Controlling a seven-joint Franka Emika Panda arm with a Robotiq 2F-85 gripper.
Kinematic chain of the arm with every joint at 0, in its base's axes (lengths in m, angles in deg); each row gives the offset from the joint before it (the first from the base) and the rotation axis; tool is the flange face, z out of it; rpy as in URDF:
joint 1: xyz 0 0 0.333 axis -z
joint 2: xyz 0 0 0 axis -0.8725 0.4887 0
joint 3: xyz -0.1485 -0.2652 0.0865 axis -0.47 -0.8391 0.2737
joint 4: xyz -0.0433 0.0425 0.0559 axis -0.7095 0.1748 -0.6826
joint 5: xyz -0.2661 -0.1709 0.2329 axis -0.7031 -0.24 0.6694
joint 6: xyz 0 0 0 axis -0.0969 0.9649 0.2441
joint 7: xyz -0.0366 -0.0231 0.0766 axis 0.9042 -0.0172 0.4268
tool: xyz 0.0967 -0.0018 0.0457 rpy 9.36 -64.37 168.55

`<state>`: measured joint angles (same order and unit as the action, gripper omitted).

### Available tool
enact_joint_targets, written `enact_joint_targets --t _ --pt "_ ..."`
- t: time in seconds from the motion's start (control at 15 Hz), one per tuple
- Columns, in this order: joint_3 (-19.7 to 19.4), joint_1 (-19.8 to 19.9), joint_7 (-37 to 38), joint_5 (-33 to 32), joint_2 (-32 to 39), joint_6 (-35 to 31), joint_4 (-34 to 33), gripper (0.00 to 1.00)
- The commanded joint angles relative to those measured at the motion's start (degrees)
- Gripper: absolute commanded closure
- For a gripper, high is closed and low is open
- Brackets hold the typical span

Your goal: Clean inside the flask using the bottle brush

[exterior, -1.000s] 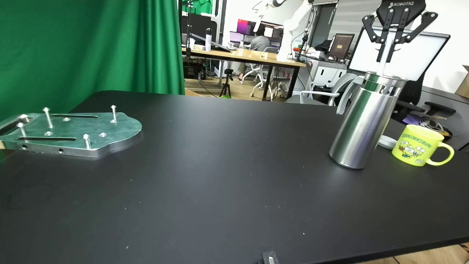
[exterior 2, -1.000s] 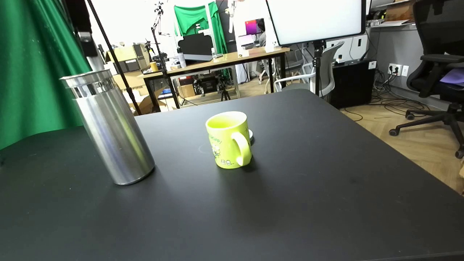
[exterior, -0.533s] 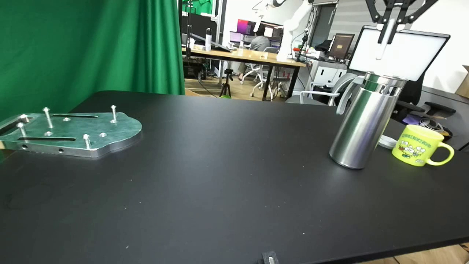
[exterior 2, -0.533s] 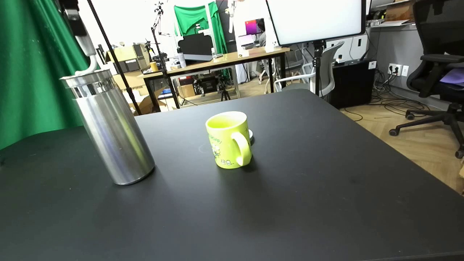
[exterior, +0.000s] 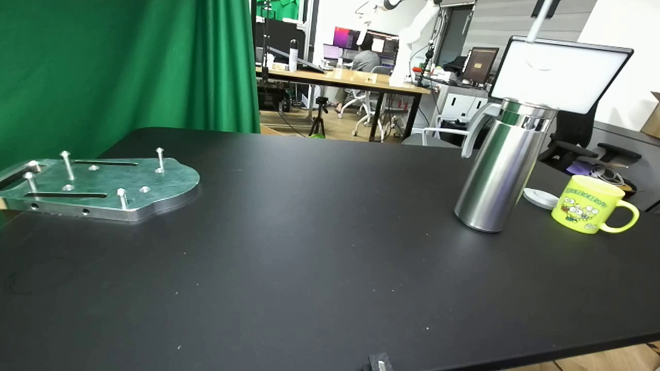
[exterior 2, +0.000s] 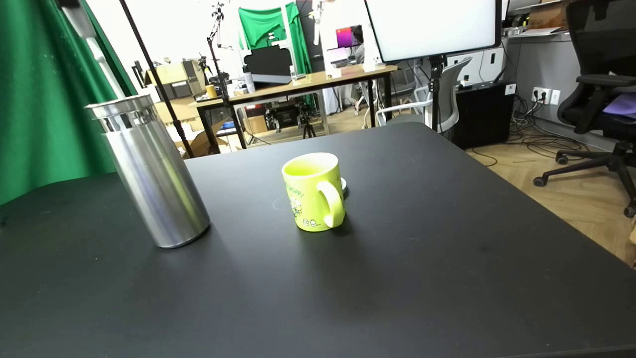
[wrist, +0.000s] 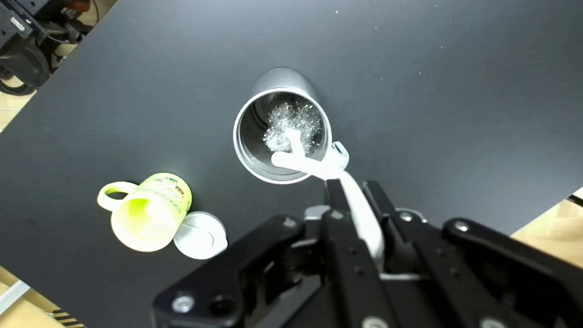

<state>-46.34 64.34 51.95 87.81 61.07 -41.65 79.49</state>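
Note:
The brushed-steel flask (exterior: 502, 167) stands upright on the table in both exterior views (exterior 2: 156, 171). Its open mouth and grey side handle show in the wrist view (wrist: 246, 159). My gripper (wrist: 353, 184) is shut on the white handle of the bottle brush (wrist: 362, 216), high above the flask. The brush's bristles show inside the flask mouth in the wrist view. In an exterior view the white stem of the brush (exterior 2: 104, 62) runs down to the flask's rim and the bristles are hidden. Only the fingertips of the gripper (exterior: 545, 7) show at the top edge of an exterior view.
A yellow-green mug (exterior: 588, 203) stands beside the flask, with a white lid (exterior: 540, 198) between them. A metal plate with upright bolts (exterior: 103, 185) lies at the far end of the table. A bright panel (exterior: 567, 77) stands behind the flask.
My gripper has risen with the brush, and more of the handle and stem shows above the flask mouth. The flask has shifted slightly, and more of the lid shows. The mug stays put.

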Motion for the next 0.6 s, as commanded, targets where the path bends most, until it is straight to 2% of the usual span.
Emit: enact_joint_targets --t 0.0,0.27,0.53 --pt "-0.4 0.1 -5.4 3.3 -4.2 3.4 0.7 0.96" --pt "-0.4 0.3 -10.0 4.6 -7.0 5.0 2.1 0.96" --pt "-0.4 1.1 -11.0 3.8 -6.6 4.8 3.2 0.96"
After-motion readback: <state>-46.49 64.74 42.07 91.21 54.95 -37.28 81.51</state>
